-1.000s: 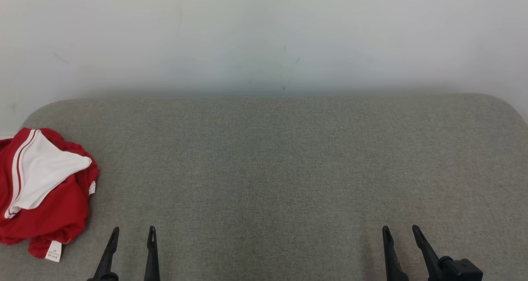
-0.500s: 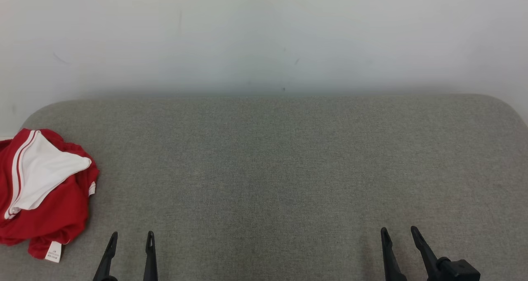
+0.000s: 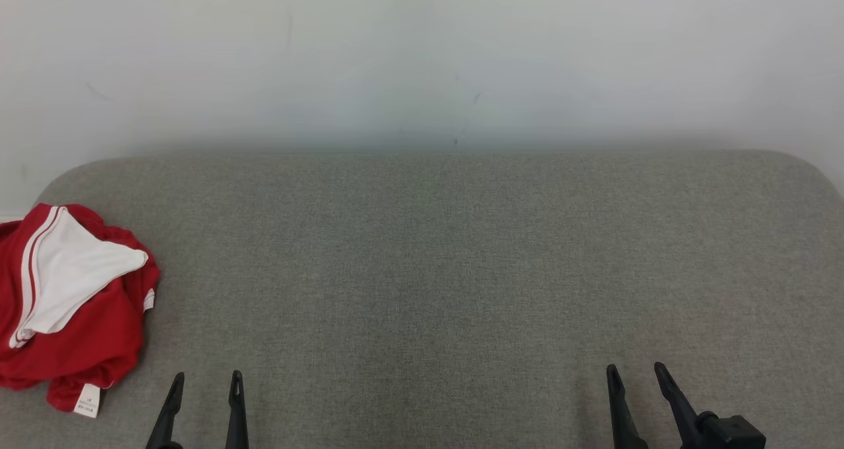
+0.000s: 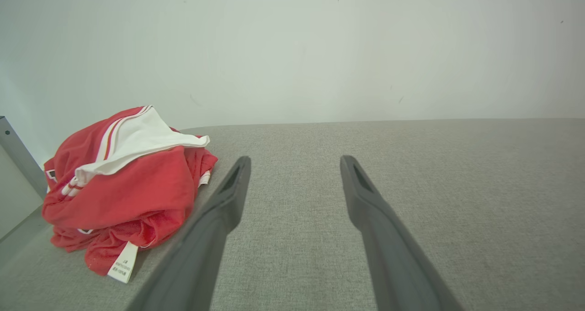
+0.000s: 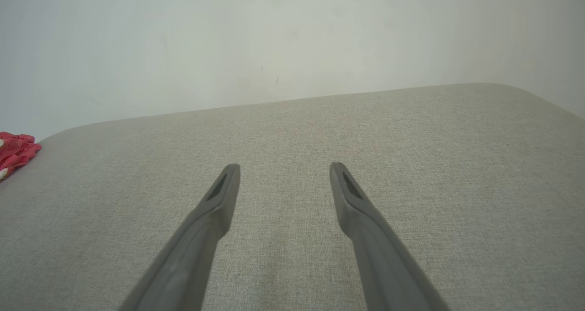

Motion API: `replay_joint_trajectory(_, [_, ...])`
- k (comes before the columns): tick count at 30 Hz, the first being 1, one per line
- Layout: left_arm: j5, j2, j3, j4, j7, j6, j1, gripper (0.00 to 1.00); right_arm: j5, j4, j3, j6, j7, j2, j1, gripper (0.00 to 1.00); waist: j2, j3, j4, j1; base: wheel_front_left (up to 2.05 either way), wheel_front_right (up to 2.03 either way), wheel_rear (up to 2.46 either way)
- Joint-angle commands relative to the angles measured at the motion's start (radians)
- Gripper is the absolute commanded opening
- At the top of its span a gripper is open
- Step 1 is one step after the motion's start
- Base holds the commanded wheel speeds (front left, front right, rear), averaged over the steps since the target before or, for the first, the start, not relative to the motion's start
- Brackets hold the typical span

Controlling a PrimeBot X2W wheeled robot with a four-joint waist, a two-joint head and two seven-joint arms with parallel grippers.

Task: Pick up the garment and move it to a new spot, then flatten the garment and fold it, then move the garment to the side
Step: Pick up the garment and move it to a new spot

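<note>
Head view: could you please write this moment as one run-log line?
garment: crumpled, untouched, at left edge of grey surface | left pincer: open, empty | right pincer: open, empty

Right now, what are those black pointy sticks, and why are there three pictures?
They belong to a robot with two arms. Each pair of sticks is a tool for pinching things: the left tool and the right tool. One picture comes from a camera on the robot's head, looking down. The other two come from cameras on its wrists, looking along the sticks. On the grey padded surface lies a crumpled red and white garment, at the left. Both tools are open and hold nothing.
</note>
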Motion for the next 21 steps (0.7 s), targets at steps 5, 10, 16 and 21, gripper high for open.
replay_joint_trajectory(5, [-0.006, -0.001, 0.009, 0.003, -0.004, -0.004, 0.0, 1.0, 0.005, 0.002, 0.006, 0.004, -0.005, -0.001, 0.007, 1.0, -0.0001, -0.002, 0.004, 0.0, 0.0, 0.0, 0.0])
replay_joint_trajectory(10, [-0.007, -0.001, 0.009, 0.006, -0.004, -0.002, -0.003, 1.0, 0.005, 0.002, 0.004, 0.004, -0.005, -0.001, 0.01, 1.0, -0.0001, -0.003, 0.015, 0.0, 0.0, 0.0, 0.0])
replay_joint_trajectory(16, [-0.009, -0.001, 0.012, 0.011, -0.004, 0.001, -0.013, 1.0, 0.013, 0.0, 0.001, 0.004, -0.005, -0.001, 0.015, 1.0, -0.0001, -0.001, 0.064, 0.0, 0.0, 0.0, 0.0])
replay_joint_trajectory(21, [-0.008, -0.001, 0.02, 0.012, -0.004, 0.008, -0.005, 1.0, 0.021, 0.005, 0.004, 0.003, -0.005, -0.001, 0.014, 1.0, -0.0001, -0.002, 0.122, 0.0, 0.0, 0.0, 0.0])
